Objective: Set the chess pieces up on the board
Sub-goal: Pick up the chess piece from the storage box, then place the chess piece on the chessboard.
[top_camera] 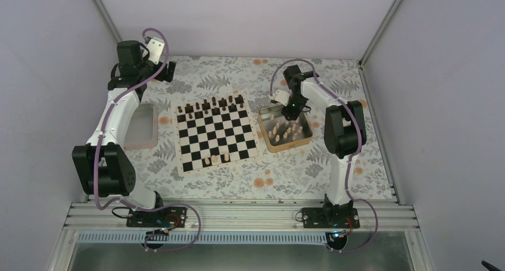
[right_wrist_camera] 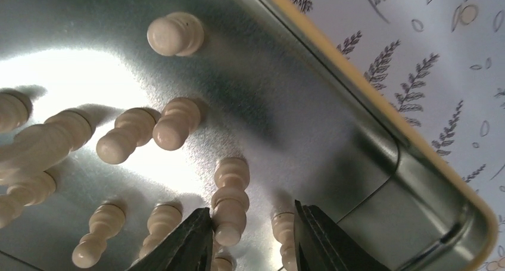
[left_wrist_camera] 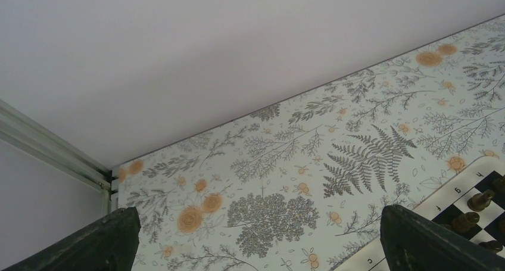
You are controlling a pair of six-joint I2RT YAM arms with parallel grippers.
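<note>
Right gripper (right_wrist_camera: 251, 208): jaws parted around one tan piece (right_wrist_camera: 231, 193), seemingly unclamped. Tan chess pieces (top_camera: 284, 131): mostly in tin tray (top_camera: 290, 146), right of board (top_camera: 217, 134). Left gripper (left_wrist_camera: 257, 210): far left, fingers spread, empty.

From high behind the near edge we look down on the floral-patterned surface (top_camera: 238, 181), the flat black-and-white checked chessboard (top_camera: 217, 134) at centre and the gold-rimmed metal tin tray (top_camera: 304, 134) right of it. Our left wrist view faces obliquely across the surface toward the pale back wall (left_wrist_camera: 238, 44), catching one chessboard (left_wrist_camera: 458, 187) corner. Our right wrist view hangs very close inside the tray, sharing its light tan wooden chess pieces (right_wrist_camera: 231, 199) with the top view.
</note>
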